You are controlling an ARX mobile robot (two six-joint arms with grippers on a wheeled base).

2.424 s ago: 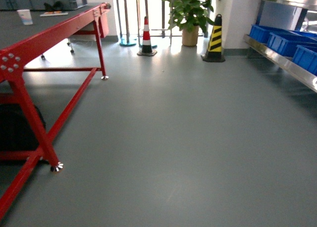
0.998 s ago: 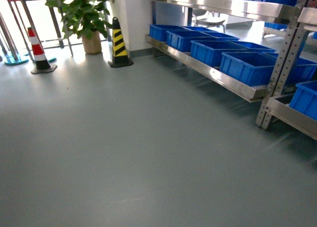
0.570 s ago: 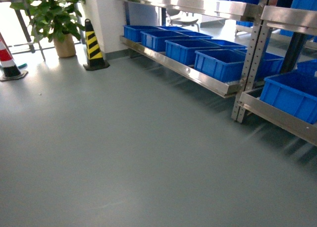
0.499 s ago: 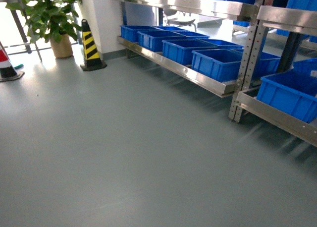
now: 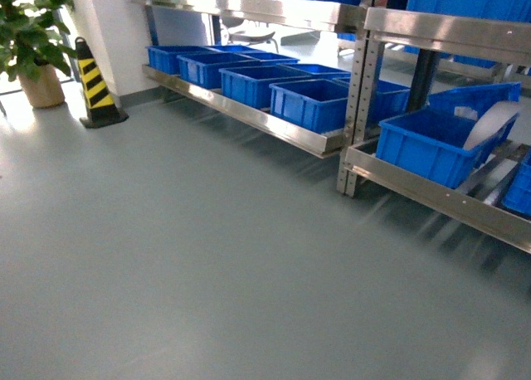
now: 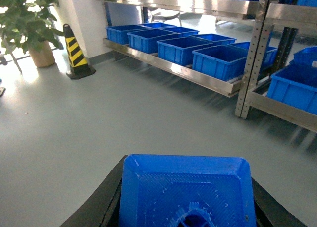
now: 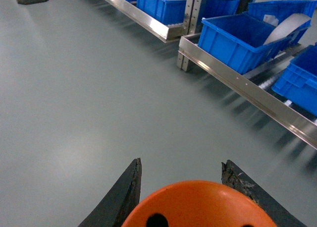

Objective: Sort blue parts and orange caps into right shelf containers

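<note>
In the left wrist view a blue part (image 6: 185,187) fills the bottom of the frame, with my left gripper (image 6: 187,161) shut on it between black fingers. The right wrist view shows an orange cap (image 7: 198,207), holes in its top, with my right gripper (image 7: 181,162) shut on it. Neither gripper shows in the head view. The right shelf containers are blue crates on a low steel shelf: a row (image 5: 307,102) and a nearer one (image 5: 431,143), also seen as a row (image 6: 218,61) and as a near crate (image 7: 237,33). Both grippers hang over bare floor, well short of the crates.
Steel shelf uprights (image 5: 357,106) stand between the crate bays, with a higher shelf (image 5: 249,7) above. A white curved sheet (image 5: 489,123) sticks out of the near crate. A yellow-black cone (image 5: 93,85) and a potted plant (image 5: 29,48) stand far left. Grey floor (image 5: 182,255) lies in front.
The head view has swung right: the red table and striped cone left the frame, the shelves with blue crates came in and slid leftward, now closer.
</note>
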